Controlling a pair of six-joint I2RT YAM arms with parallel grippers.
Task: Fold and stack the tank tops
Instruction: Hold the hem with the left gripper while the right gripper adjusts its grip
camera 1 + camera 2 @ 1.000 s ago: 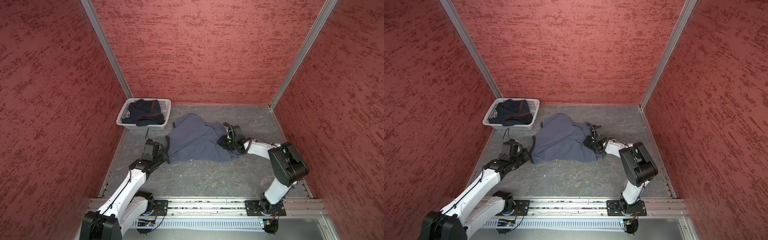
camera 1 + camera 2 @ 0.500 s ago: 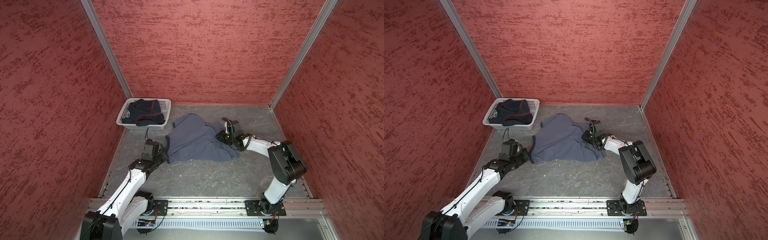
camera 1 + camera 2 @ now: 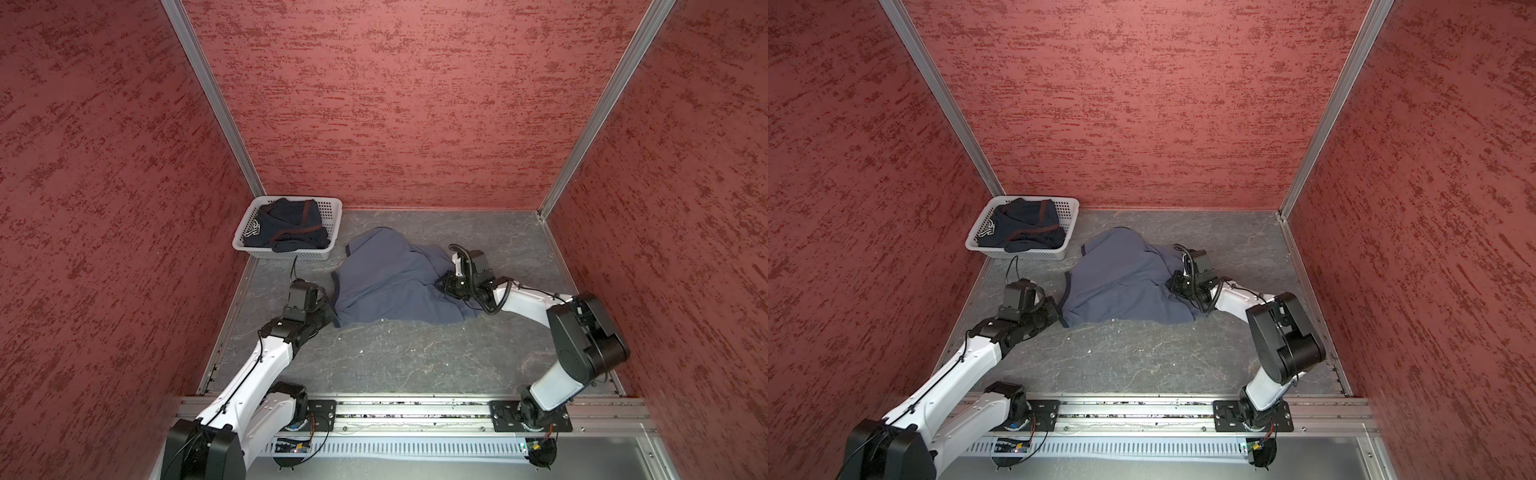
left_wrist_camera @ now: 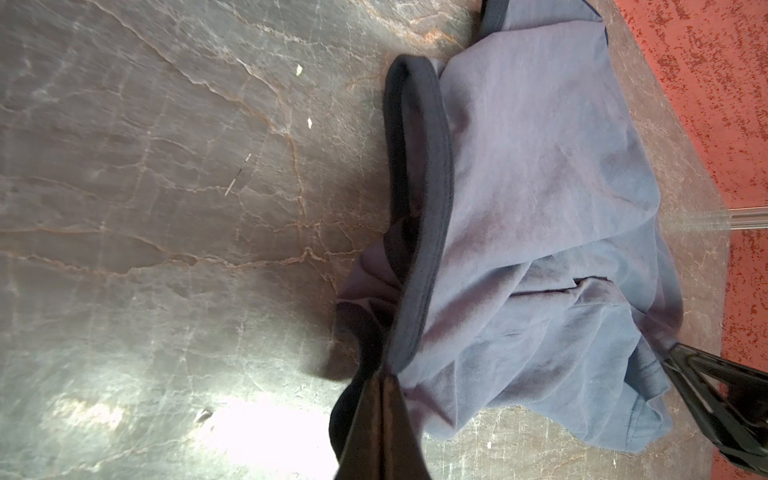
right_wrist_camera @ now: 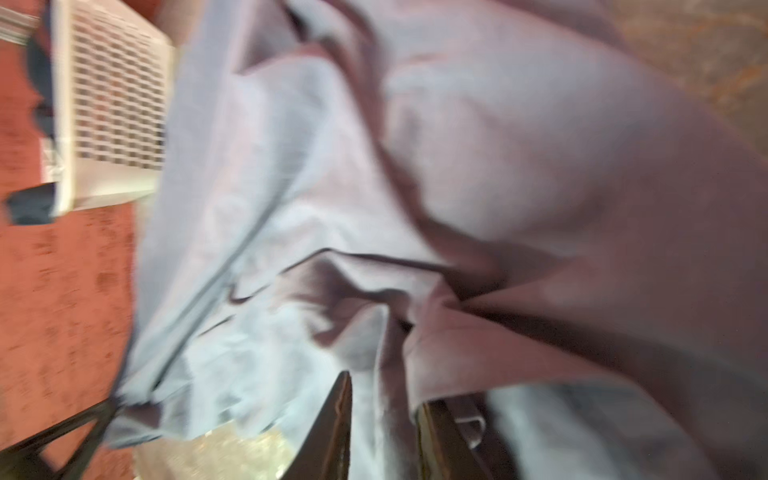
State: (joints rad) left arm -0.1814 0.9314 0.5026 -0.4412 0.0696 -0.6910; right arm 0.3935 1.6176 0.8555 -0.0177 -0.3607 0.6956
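Observation:
The slate-blue tank top [image 3: 390, 282] [image 3: 1121, 282] lies rumpled on the grey floor in both top views. My left gripper [image 3: 328, 305] [image 4: 382, 378] is shut on the navy-trimmed corner at its near left edge. My right gripper [image 3: 446, 286] [image 5: 382, 390] is low on the cloth's right side, its fingers close together with a fold of the slate-blue tank top [image 5: 498, 166] bunched between them. The dark navy tank top [image 3: 286, 226] [image 3: 1021, 224] with maroon trim lies crumpled in the basket.
The white perforated basket [image 3: 291, 253] [image 3: 1025, 252] [image 5: 116, 104] stands in the back left corner, close to the cloth's far end. Red textured walls enclose the floor on three sides. Bare grey floor [image 3: 415, 353] stretches in front of the cloth.
The right gripper's jaws have narrowed onto a fold of the slate-blue cloth, and its wrist has shifted slightly. The left arm has stayed put, still gripping the corner.

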